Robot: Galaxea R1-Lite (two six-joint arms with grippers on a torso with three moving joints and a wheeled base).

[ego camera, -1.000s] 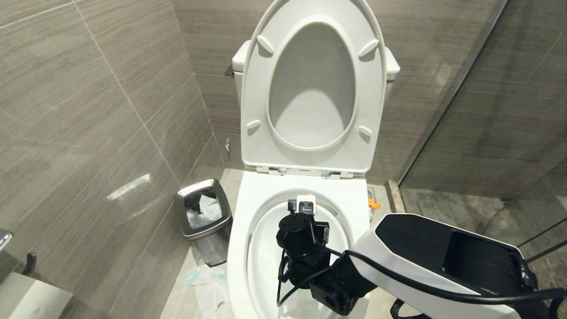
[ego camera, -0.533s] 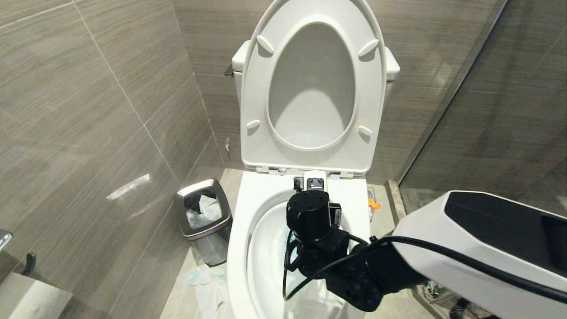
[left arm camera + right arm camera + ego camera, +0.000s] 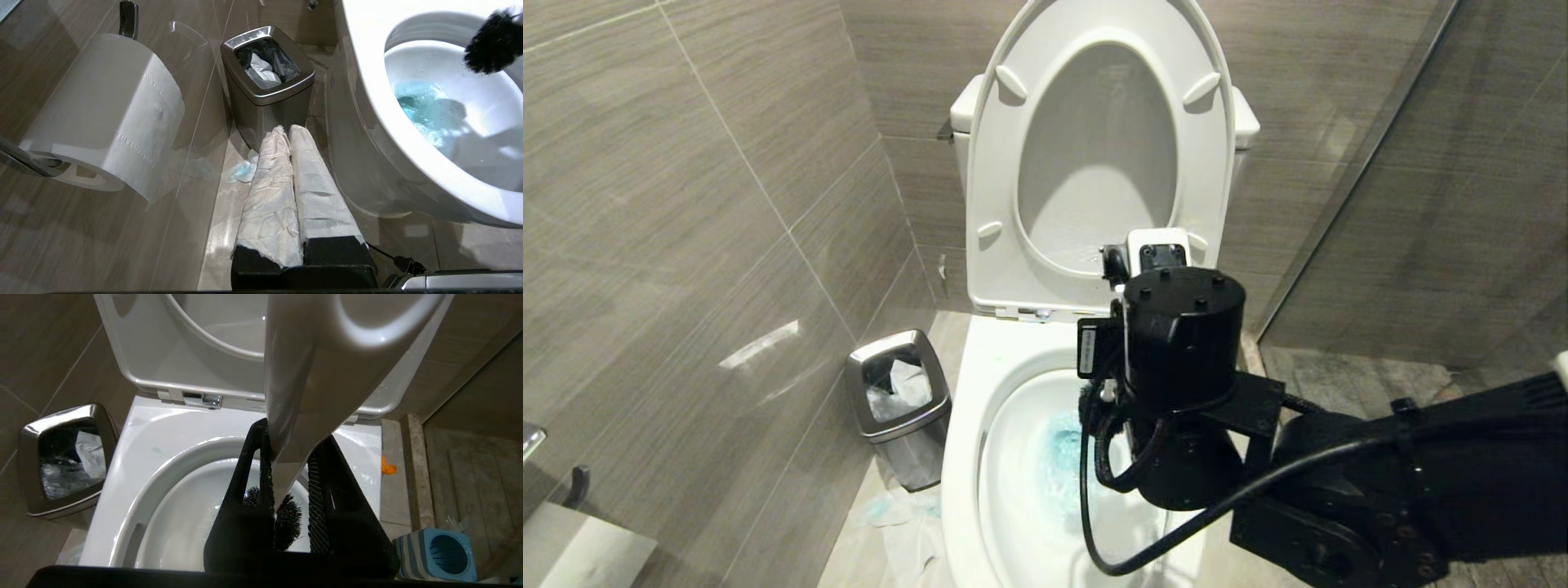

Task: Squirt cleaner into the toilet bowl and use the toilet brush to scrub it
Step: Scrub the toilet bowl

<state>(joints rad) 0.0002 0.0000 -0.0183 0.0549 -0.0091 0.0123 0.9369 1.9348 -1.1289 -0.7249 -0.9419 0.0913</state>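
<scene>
The white toilet bowl (image 3: 980,384) stands with seat and lid (image 3: 1098,155) raised, and blue cleaner foam (image 3: 1062,453) lies in its water. My right gripper (image 3: 292,433) is shut on the toilet brush's white handle (image 3: 298,367). It hangs over the bowl (image 3: 163,498) with the black bristle head (image 3: 288,522) below the fingers. From the left wrist view the bristle head (image 3: 492,41) is up in the air over the bowl's rim (image 3: 367,81). In the head view the black right wrist (image 3: 1180,351) hides the fingers. My left gripper (image 3: 286,130) is parked low beside the toilet, its paper-wrapped fingers shut on nothing.
A steel waste bin (image 3: 898,400) stands left of the toilet with crumpled tissue (image 3: 890,510) on the floor beside it. The grey-and-blue brush holder (image 3: 439,555) sits on the floor to the right. A toilet roll (image 3: 102,110) hangs on the left wall, and a glass partition (image 3: 1380,163) closes the right.
My right arm has lifted up and back toward the seat hinge, raising the brush out of the bowl's water. The blue foam now shows. The left arm has not moved.
</scene>
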